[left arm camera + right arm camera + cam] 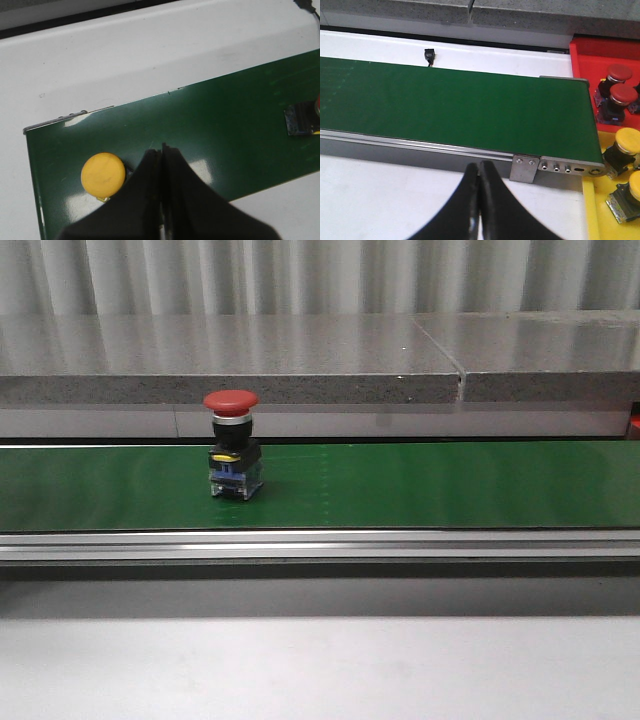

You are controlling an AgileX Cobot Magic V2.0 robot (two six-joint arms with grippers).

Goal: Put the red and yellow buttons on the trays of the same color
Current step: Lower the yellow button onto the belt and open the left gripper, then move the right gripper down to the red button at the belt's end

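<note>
Green belt (200, 130) | yellow button (103, 173) just beside left claw (161, 150), pressed together | right claw (479, 170) pressed together

In the left wrist view, a button (302, 119) is cut off by the frame edge, and the left gripper (161, 150) hides part of the yellow button (103, 174). The right wrist view crops the red tray (605, 50) and yellow tray (594, 210).

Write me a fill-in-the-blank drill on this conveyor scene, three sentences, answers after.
1. The red button stands upright on the ___ conveyor belt.
2. Beside the left hand, the button on the belt has a ___ cap.
3. In the right wrist view, the red tray holds ___ red-capped buttons.

Missing words: green; yellow; two
</note>
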